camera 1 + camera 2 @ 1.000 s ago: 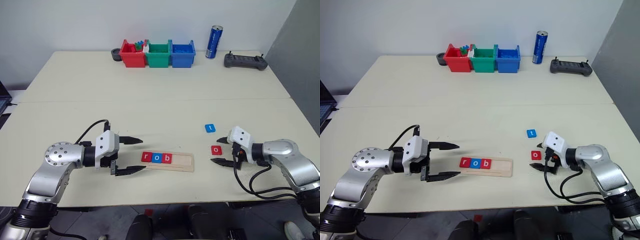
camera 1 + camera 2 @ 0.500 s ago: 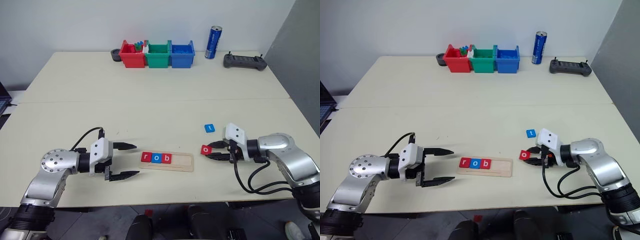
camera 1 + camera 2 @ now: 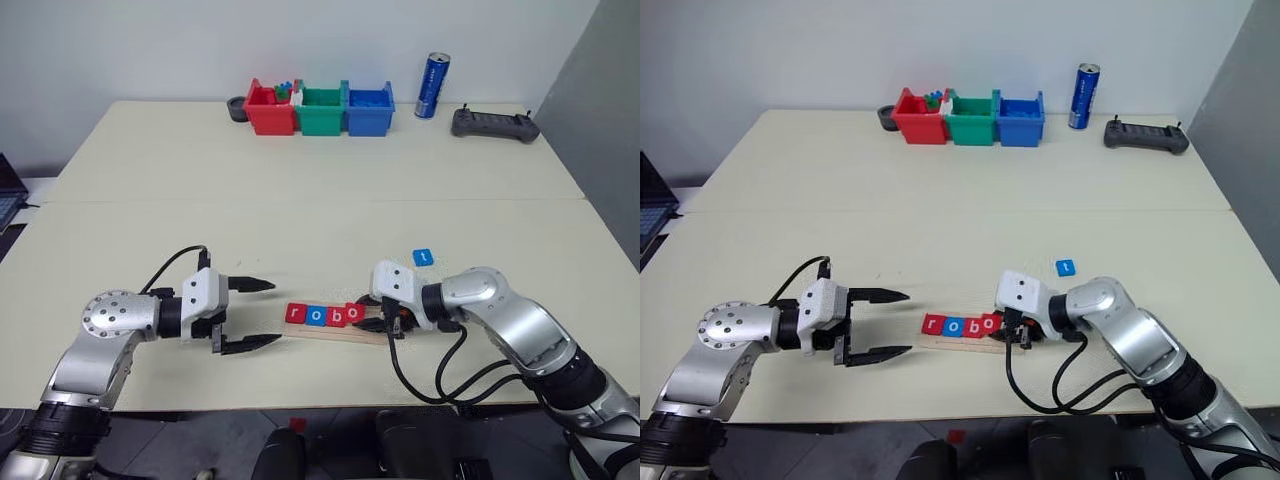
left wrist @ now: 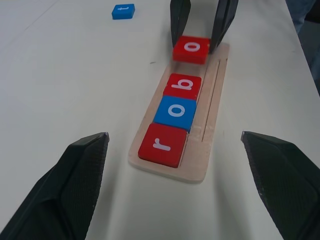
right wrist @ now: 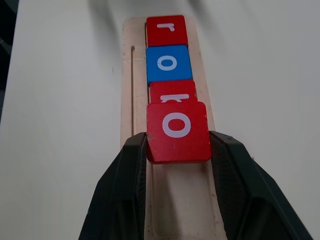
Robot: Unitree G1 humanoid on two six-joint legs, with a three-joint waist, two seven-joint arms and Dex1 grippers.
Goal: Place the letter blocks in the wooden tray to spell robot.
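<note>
the right gripper (image 5: 176,150) is clamped on the red "o" block (image 5: 177,132), one finger on each side edge, and holds it over the wooden tray (image 4: 212,102) just past the red "b" block (image 4: 183,86); from the right wrist view it seems to ride slightly above the b and overlap its near edge, though whether the two touch i cannot tell; the red "r" block (image 4: 162,144), the blue "o" block (image 4: 175,112) and the b already sit in a row in the tray, which lies at about 6 o'clock on the table (image 3: 320,180); the blue "t" block (image 3: 422,257) lies loose on the table, near the tray's right end at roughly 1 o'clock from it; the left gripper (image 3: 250,315) hangs with its fingers spread wide and nothing between them, just off the tray's left end at 9 o'clock; to do this step well, i judge the held tile should be brought clear of the b, squared to the row, and lowered flat onto the tray bed with its edge snug against the b before the fingers part; parting them early or with the tile tilted could leave it propped on the b or skewed, and pushing sideways could slide the light tray
</note>
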